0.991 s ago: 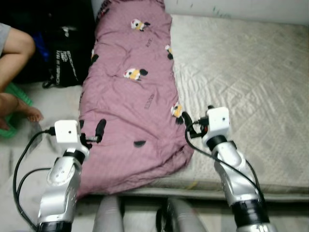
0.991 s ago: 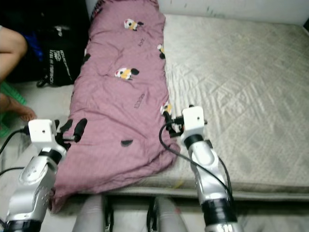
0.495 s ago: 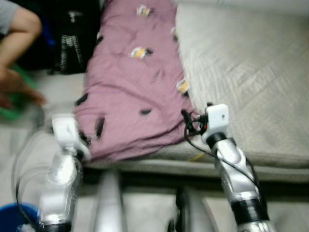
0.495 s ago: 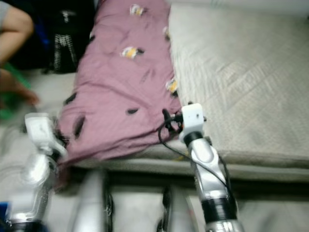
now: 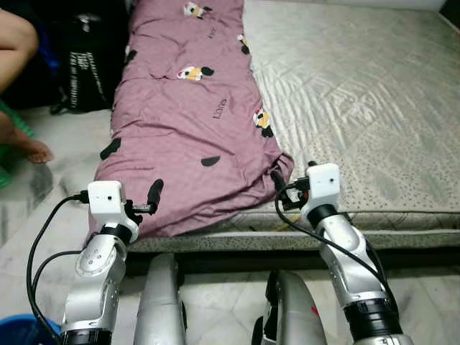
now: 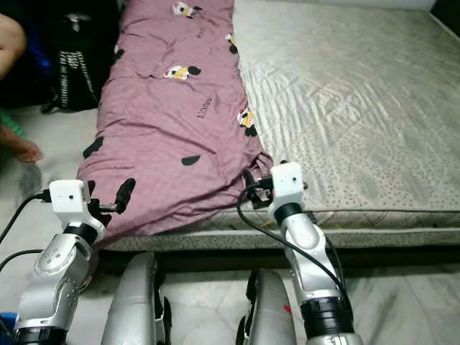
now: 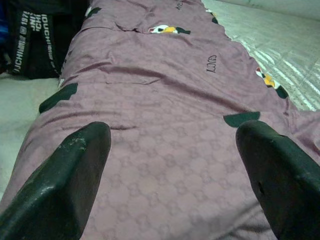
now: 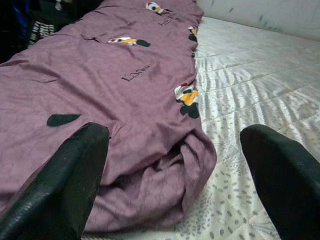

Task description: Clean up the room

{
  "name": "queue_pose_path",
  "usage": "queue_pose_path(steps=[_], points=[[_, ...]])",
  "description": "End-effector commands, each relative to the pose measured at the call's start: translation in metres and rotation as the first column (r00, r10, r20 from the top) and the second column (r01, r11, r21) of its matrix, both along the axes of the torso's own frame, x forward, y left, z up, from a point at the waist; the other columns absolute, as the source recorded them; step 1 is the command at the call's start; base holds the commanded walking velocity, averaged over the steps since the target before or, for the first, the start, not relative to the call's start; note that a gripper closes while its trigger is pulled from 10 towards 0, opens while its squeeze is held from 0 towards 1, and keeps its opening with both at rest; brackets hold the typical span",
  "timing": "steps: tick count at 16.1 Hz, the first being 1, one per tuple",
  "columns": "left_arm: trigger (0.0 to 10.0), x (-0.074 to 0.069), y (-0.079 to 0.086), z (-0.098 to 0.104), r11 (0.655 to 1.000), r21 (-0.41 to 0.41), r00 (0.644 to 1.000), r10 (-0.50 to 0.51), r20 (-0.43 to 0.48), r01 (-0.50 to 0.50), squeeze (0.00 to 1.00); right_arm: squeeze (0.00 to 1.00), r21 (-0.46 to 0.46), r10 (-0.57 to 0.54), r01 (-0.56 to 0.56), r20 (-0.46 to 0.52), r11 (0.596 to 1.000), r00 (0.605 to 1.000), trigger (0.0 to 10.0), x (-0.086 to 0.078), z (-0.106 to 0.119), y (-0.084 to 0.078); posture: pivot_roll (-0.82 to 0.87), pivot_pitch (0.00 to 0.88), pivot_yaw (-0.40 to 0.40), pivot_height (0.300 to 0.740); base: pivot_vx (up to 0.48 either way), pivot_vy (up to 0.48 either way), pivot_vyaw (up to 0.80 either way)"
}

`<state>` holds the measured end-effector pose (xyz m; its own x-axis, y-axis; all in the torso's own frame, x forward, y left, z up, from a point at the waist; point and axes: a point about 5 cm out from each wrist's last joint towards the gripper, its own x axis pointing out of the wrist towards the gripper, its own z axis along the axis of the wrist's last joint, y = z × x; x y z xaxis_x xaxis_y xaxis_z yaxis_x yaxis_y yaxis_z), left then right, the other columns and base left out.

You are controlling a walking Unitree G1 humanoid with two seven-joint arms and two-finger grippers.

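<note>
Left claw (image 5: 147, 200): fingers spread wide, pinching nothing, hovering just over the near left corner of the quilt, at the foot edge of the bed.
Right claw (image 5: 279, 181): fingers spread wide, pinching nothing, level with the quilt's bunched near right corner, which lies between the two fingers in the right wrist view.
Arms: both silver forearms reach forward from the robot's body, wrists level, the claws well apart, one at each near corner of the quilt.
Quilt (image 5: 188, 108): mauve with cartoon prints and dark patches, lying lengthwise along the left side of the mattress, its near end rumpled and hanging slightly over the edge.
Mattress (image 5: 359, 108): pale, quilted, bare on the right side, stretching away from the claws.
Floor (image 5: 43, 194): pale, to the left of the bed.
Bag (image 5: 75, 61): black with white lettering, standing on the floor just beside the quilt's far left side.
Person: a bare leg and foot (image 5: 25, 147) on the floor at the far left.
</note>
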<state>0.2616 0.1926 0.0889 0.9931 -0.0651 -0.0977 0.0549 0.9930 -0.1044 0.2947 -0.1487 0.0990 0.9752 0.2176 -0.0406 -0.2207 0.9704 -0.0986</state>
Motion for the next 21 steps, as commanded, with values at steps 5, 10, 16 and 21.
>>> queue_pose_path(steps=[5, 10, 16, 21], points=[[10.0, 0.0, 0.0, 0.003, 1.0, 0.016, 1.0, -0.007, 0.012, 0.007, 0.0, 0.0, -0.002, 0.006, -0.006, -0.001, 1.0, 1.0, 10.0, 0.001, 0.002, 0.002, 0.05, 0.137, -0.052, 0.61, 0.0, 0.288, 0.0], [10.0, 0.001, -0.001, 0.003, 1.0, 0.017, 1.0, -0.007, 0.013, 0.006, 0.0, 0.0, -0.005, 0.012, -0.012, -0.015, 1.0, 1.0, 10.0, 0.002, 0.0, 0.003, 0.06, 0.136, -0.054, 0.61, 0.0, 0.0, 0.0], [10.0, -0.011, 0.014, 0.006, 0.998, 0.058, 1.0, 0.03, 0.005, -0.03, 0.0, 0.0, 0.015, 0.109, -0.108, -0.037, 0.994, 0.993, 10.0, 0.006, -0.003, 0.023, 0.1, 0.181, -0.054, 0.61, 0.0, 0.0, 0.07], [10.0, -0.03, 0.021, 0.013, 0.994, 0.107, 1.0, 0.025, -0.012, -0.024, 0.0, 0.0, 0.025, 0.137, -0.136, -0.098, 0.99, 0.986, 10.0, 0.01, -0.015, 0.035, 0.16, 0.275, -0.034, 0.61, 0.0, 0.0, 0.51]])
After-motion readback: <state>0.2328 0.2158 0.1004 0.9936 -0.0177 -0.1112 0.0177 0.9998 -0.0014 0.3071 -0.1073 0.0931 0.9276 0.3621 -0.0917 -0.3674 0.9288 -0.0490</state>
